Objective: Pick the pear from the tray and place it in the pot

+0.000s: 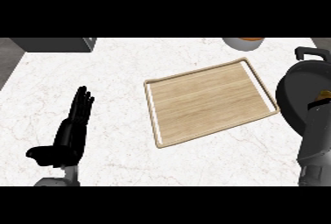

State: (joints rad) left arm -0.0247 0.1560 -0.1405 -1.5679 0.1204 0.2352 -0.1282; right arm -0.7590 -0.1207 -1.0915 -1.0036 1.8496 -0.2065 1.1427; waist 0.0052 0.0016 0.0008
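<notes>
My left hand point(70, 131) rests at the counter's point(129, 65) left, fingers straight, thumb out. My right hand point(315, 111) is over the pot point(292, 94); whether it's clamped I cannot tell

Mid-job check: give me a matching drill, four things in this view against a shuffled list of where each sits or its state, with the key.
Things:
1. tray
2. pot
3. left hand
4. pale round container

Places or states:
a. open, fingers up, lower left
b. cut off by the view's top edge
c. dark, at the right edge
d. wooden, in the middle, nothing on it

Pairs: 1-d, 2-c, 3-a, 4-b
</notes>
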